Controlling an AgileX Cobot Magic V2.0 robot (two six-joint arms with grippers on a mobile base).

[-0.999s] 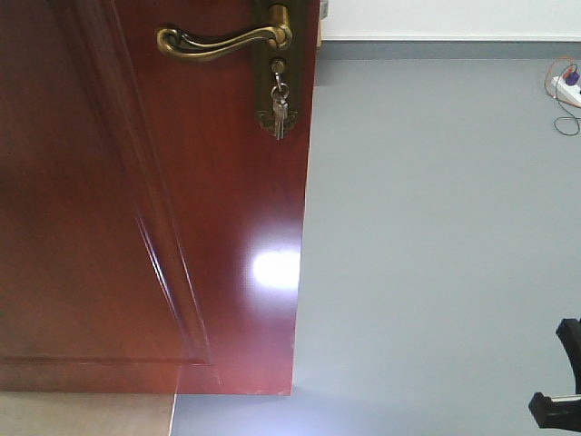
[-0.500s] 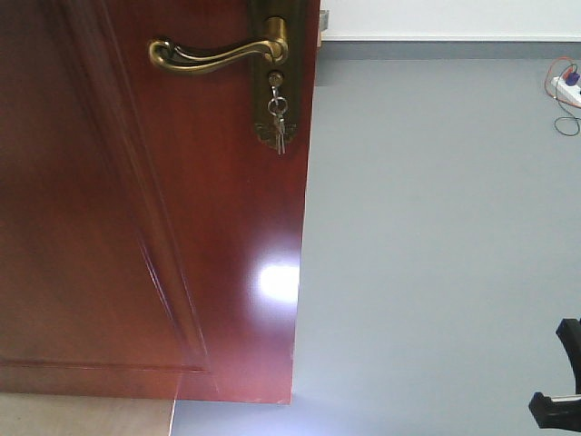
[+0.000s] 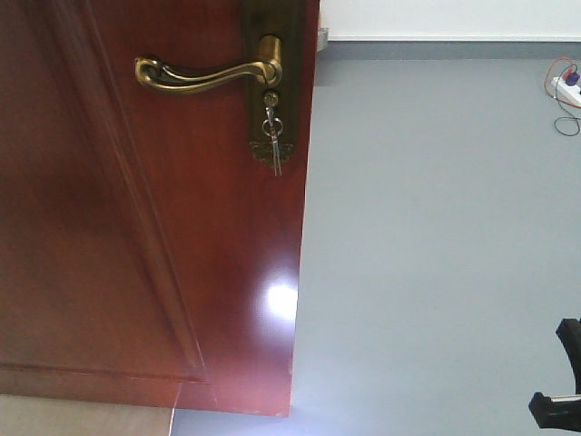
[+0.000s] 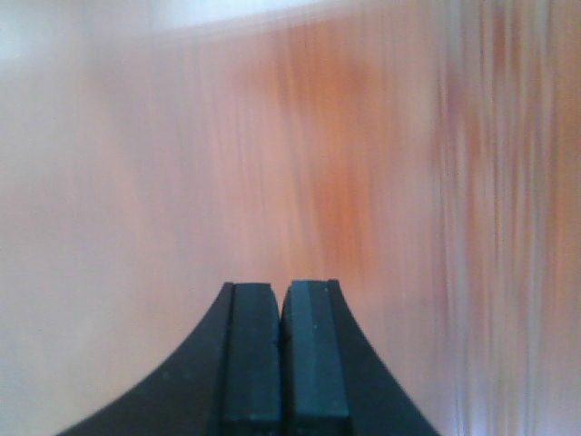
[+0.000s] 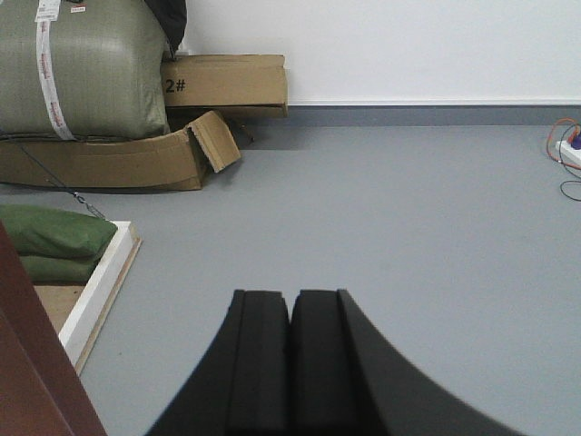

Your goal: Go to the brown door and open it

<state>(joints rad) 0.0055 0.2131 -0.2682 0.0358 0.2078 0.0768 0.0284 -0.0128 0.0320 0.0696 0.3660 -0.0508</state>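
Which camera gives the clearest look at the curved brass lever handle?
The exterior front-facing view: the curved brass lever handle shows whole on the glossy reddish-brown door, keys hanging beside it. The left wrist view shows only blurred wood; the right wrist view catches just a door edge.

The only readable marking is "2#", printed in black on the side of the upper cardboard box (image 5: 227, 82).
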